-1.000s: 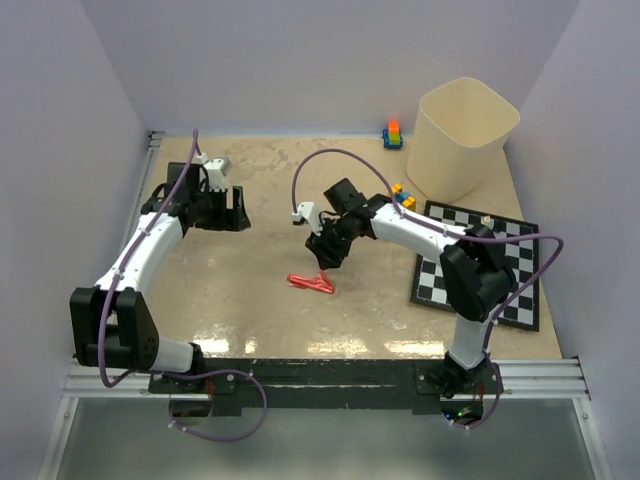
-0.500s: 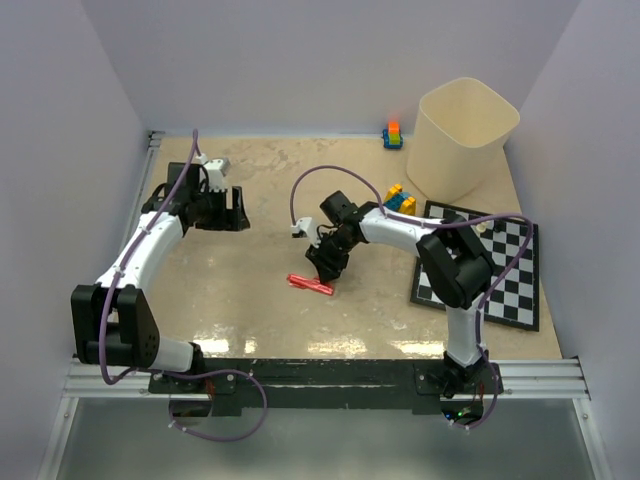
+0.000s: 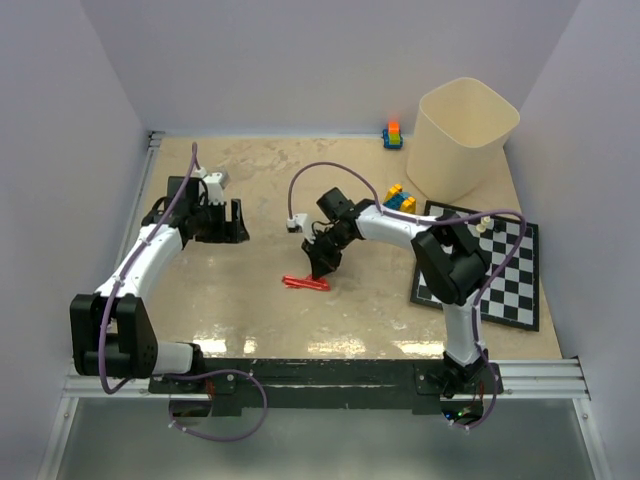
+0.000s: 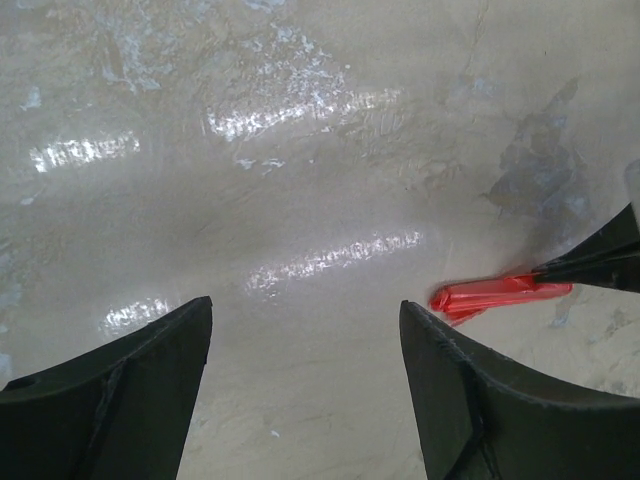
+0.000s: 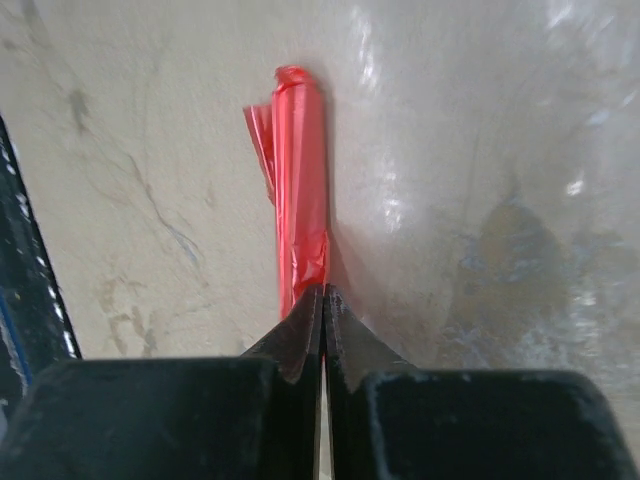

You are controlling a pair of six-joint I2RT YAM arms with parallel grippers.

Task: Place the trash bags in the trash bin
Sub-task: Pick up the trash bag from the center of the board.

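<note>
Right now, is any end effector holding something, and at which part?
The right end effector pinches one end of the folded red trash bag. The left end effector is open, holding nothing.

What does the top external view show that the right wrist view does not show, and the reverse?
Only the top external view shows the trash bin at the far right, the checkerboard, the toy blocks and the left gripper, open over bare table. Only the right wrist view shows the grip in detail: the right gripper is shut on one end of the trash bag, a narrow folded red strip lying flat. Both views show that strip, the right gripper and the beige table.
</note>
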